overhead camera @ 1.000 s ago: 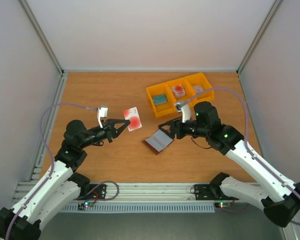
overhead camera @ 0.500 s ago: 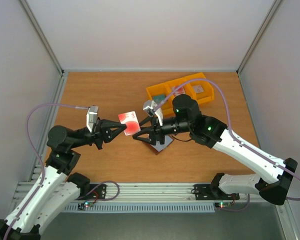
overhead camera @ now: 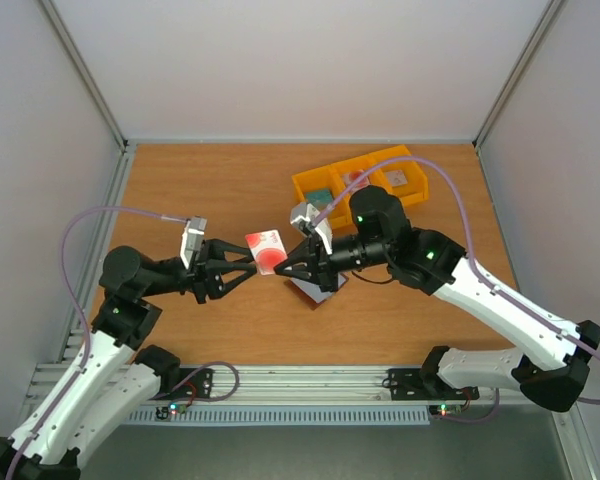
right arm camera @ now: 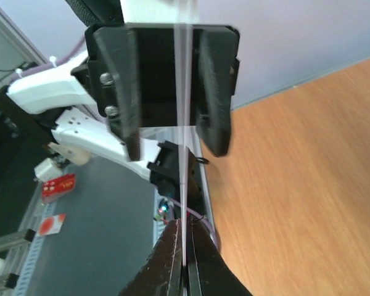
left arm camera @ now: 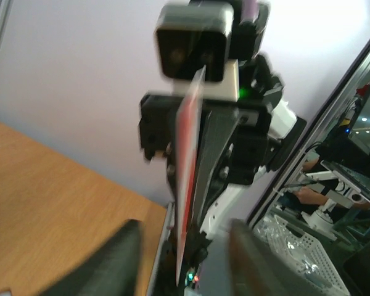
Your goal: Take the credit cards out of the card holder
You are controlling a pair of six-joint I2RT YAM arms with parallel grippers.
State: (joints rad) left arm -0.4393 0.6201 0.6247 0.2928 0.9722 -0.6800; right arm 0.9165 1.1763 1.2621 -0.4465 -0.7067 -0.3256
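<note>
**Mid-air handover**

Over the table, the right gripper is pinched tight. The left gripper has its jaws slightly apart, likely letting go. The brown card holder lies open below. The right claw holds the red-spotted credit card aloft.

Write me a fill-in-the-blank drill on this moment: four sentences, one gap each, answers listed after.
1. The pincer shut on the credit card belongs to the ___ arm.
2. The left pincer has its jaws ___ on either side of that card.
3. Beyond the card holder stands a three-part bin coloured ___.
4. The round spot on the card's pale face is ___.

Missing words: right; open; yellow; red.
</note>
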